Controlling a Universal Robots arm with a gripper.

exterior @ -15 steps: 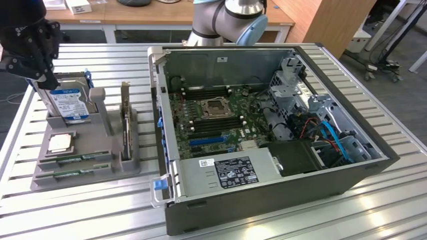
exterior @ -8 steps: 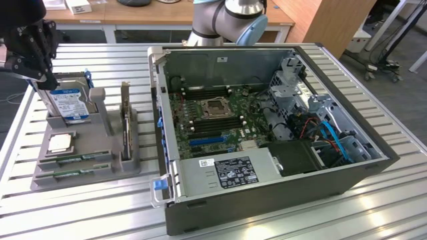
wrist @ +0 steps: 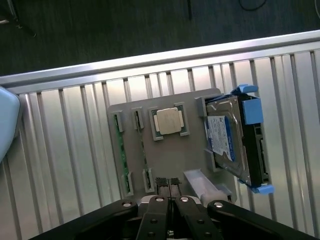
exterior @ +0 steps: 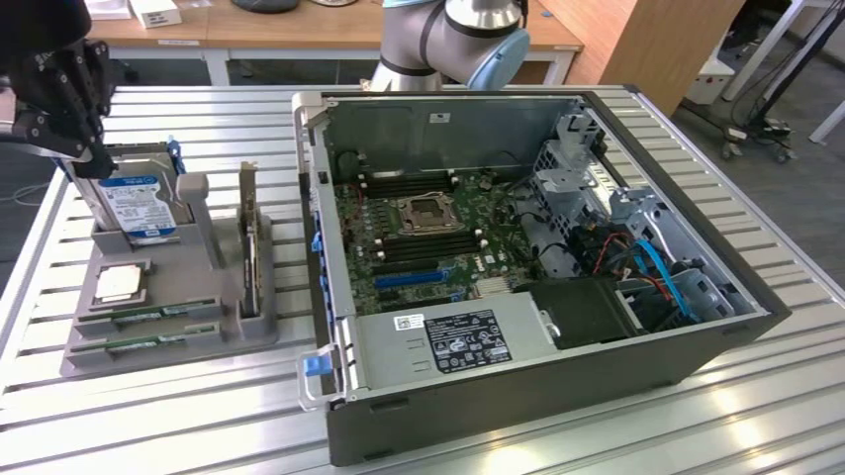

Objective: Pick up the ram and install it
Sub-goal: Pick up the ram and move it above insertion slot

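the gripper [wrist: 167, 184] is shut tight and holds nothing, above the gray holder [wrist: 165, 155]. to grab the ram [wrist: 120, 155] well, it must open and line up straight.

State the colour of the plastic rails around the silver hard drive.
Blue plastic rails, clearest in the wrist view.

The black two-finger gripper [wrist: 169, 184] on the silver-and-blue jointed arm [exterior: 462, 30] points downward, fingertips [wrist: 161, 182] pressed together, apparently gripping nothing.
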